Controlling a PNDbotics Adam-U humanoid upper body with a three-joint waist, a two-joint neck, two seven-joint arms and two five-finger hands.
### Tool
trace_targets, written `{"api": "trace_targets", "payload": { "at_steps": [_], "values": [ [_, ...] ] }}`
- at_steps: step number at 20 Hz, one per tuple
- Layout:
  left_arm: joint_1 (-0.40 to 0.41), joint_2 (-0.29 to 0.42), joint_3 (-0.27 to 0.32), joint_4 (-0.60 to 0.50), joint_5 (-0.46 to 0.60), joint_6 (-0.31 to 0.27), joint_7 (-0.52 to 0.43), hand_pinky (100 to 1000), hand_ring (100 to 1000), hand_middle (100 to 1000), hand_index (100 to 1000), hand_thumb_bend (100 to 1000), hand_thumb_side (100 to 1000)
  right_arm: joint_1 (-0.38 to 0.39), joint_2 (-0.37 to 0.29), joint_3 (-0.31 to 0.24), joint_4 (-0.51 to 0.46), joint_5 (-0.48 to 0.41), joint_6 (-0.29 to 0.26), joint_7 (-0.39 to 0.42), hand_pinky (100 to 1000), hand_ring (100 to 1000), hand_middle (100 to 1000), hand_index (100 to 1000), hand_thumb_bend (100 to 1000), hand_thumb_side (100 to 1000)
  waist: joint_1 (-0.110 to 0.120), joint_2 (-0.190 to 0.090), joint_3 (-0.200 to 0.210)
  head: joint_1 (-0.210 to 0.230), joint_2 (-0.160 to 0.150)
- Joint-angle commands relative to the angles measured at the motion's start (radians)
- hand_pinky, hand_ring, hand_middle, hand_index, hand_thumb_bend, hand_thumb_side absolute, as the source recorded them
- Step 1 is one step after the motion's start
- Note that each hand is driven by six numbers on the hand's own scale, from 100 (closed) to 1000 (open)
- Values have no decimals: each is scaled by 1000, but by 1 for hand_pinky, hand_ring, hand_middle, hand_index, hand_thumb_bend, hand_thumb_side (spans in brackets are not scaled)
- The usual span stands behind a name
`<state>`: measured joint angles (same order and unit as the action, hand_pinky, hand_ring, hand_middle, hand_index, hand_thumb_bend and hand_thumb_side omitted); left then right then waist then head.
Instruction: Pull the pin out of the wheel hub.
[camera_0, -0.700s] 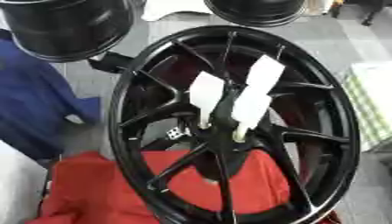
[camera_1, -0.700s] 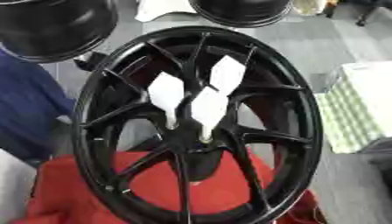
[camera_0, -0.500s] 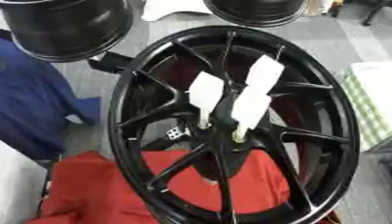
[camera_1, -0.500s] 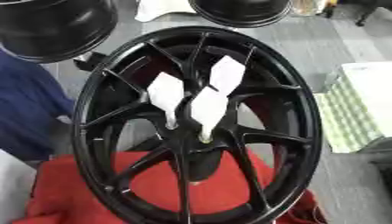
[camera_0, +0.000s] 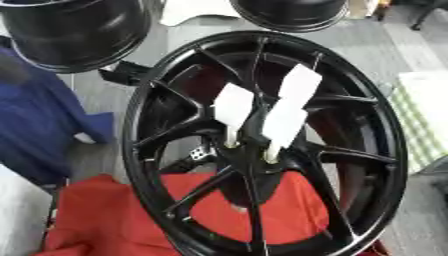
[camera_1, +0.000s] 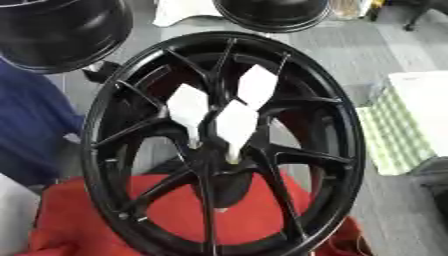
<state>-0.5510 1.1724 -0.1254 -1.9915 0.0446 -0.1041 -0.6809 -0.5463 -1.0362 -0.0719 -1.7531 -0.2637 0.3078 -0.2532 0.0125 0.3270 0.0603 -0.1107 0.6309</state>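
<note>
In the middle of the view a black wheel (camera_0: 262, 145) is seen standing tilted on a red cloth (camera_0: 114, 220), with three white-tagged pins (camera_0: 282, 125) seated in its hub (camera_0: 249, 155). Neither hand is shown, so their state cannot be told. Blue fabric (camera_0: 39, 125) is seen at left.

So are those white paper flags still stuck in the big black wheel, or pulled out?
Stuck in. All three white diamond-shaped tags stand on thin stems rising from the black spoked wheel's hub, and no robot hand is in view.
</note>
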Motion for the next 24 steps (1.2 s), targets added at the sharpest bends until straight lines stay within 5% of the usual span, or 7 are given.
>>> {"api": "trace_targets", "payload": {
  "at_steps": [1,15,24],
  "values": [
    [-39,39,-38,-8,-26,12,13,856,849,832,887,550,515,-18,-24,-6,-1,10,-1,5,752,676,625,716,100,628,3,-31,-3,4,-8],
    [-255,-82,-207,-8,-17,146,-83,845,844,834,876,557,426,-35,-14,9,11,23,0,16,750,675,624,715,100,632,17,-45,-5,3,-7],
    [-350,-165,-261,-3,-6,260,-107,830,834,832,882,574,428,-43,-3,15,15,34,2,19,749,674,623,715,100,633,20,-45,-9,3,-7]
  ]
}}
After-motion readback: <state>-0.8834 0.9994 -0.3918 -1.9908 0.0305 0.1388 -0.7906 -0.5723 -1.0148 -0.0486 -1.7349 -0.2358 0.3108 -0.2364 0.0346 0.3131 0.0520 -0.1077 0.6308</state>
